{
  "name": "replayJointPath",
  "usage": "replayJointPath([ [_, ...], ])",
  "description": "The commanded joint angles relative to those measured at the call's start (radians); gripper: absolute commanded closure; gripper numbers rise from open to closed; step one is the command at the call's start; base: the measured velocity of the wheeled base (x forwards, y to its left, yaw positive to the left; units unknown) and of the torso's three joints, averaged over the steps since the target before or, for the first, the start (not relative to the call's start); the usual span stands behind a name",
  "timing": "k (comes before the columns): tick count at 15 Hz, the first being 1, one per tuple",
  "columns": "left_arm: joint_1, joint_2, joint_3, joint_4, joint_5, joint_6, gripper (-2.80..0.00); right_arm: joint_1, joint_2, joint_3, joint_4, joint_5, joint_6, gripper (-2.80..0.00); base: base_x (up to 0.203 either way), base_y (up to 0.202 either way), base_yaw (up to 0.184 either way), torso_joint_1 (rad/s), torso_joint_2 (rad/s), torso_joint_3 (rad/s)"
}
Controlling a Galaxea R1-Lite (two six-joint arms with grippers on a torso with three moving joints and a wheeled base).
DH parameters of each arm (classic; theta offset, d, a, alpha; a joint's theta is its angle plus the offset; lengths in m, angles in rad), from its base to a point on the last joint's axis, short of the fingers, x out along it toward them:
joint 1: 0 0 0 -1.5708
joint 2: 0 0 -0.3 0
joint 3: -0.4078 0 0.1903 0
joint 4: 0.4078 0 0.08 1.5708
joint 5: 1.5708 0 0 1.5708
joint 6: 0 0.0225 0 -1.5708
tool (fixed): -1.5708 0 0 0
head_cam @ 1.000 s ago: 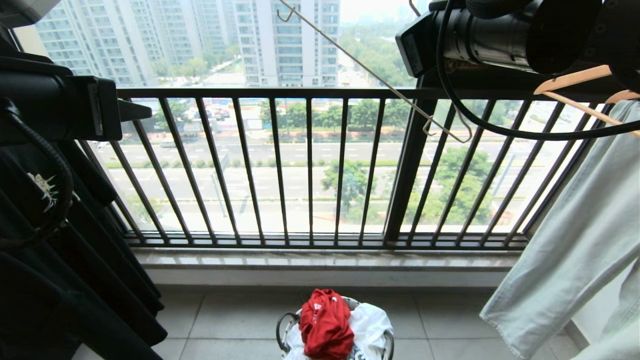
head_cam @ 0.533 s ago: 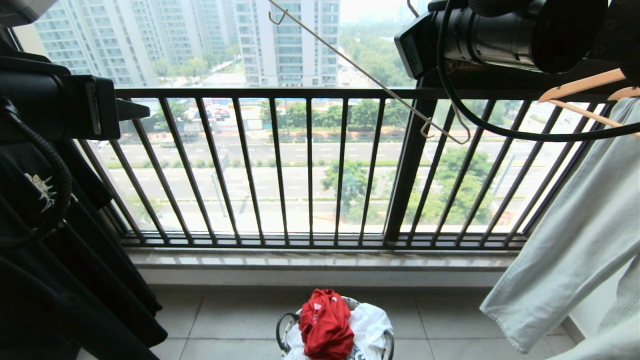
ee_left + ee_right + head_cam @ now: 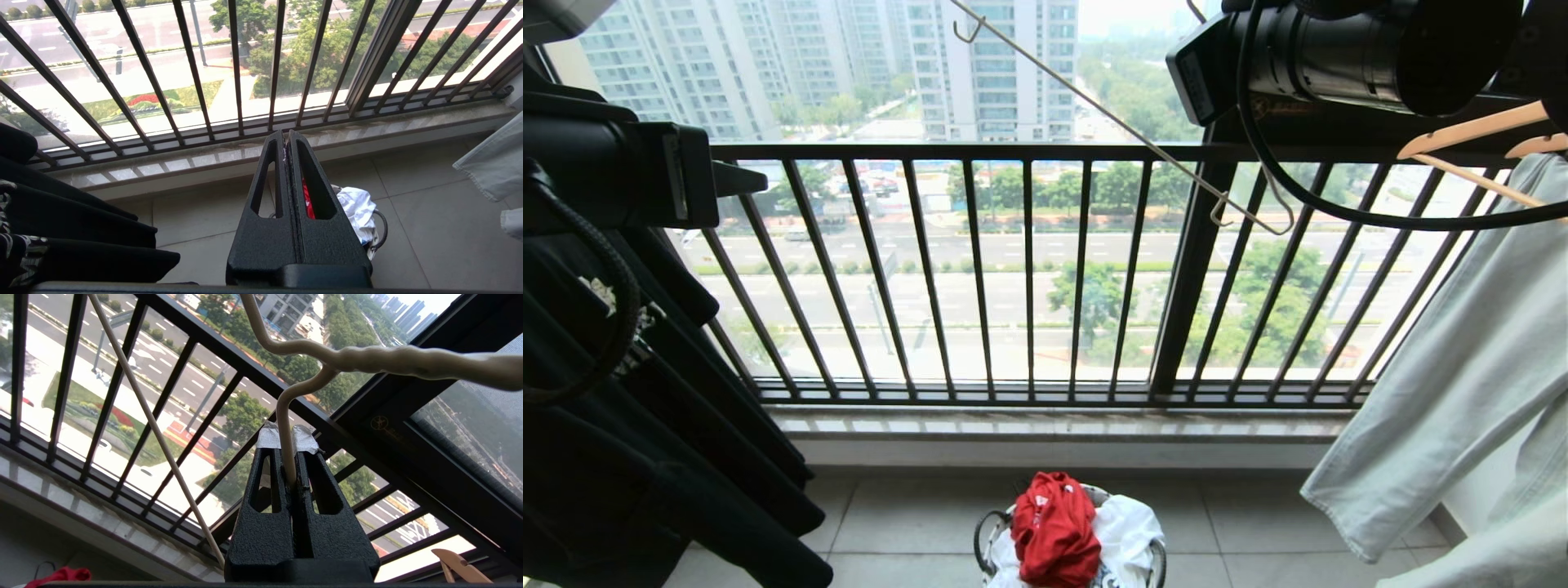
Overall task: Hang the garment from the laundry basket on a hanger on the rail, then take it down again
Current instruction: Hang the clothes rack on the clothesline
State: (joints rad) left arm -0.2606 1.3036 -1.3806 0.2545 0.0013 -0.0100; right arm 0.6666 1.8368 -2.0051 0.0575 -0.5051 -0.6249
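The red garment (image 3: 1054, 527) lies crumpled on top of the small woven laundry basket (image 3: 982, 545) on the floor tiles below the balcony bars. My right gripper (image 3: 287, 455) is held high at the upper right and is shut on the neck of the thin off-white hanger (image 3: 367, 361). The hanger's slim arm (image 3: 1111, 122) slants across the window, bare. My left gripper (image 3: 286, 141) is shut and empty, held level at the left, well above the basket. Through a finger slot a strip of the garment (image 3: 307, 200) shows. The rail is out of view.
A white garment (image 3: 1129, 529) shares the basket. A black T-shirt (image 3: 645, 457) hangs at the left. A pale denim garment (image 3: 1445, 392) hangs on a tan wooden hanger (image 3: 1470, 131) at the right. Dark balcony bars (image 3: 1029, 269) and a stone sill (image 3: 1045, 425) stand ahead.
The hanger's far end has drifted a little to the left. The black T-shirt and the pale denim garment have swung slightly. The left arm has stayed still.
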Motion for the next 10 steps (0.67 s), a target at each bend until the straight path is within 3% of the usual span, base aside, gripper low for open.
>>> replayJointPath([
  [1,0.0,0.001,0.0,0.002,0.0,0.0,0.0,0.001,-0.004,0.0,0.0,-0.003,-0.004,0.0,0.0,0.0,0.0,0.0,0.0,0.0],
  [10,0.004,-0.001,0.0,0.002,-0.001,-0.001,0.0,0.001,-0.005,0.0,0.016,0.0,-0.032,0.0,0.0,0.0,0.0,0.0,0.0,0.0],
])
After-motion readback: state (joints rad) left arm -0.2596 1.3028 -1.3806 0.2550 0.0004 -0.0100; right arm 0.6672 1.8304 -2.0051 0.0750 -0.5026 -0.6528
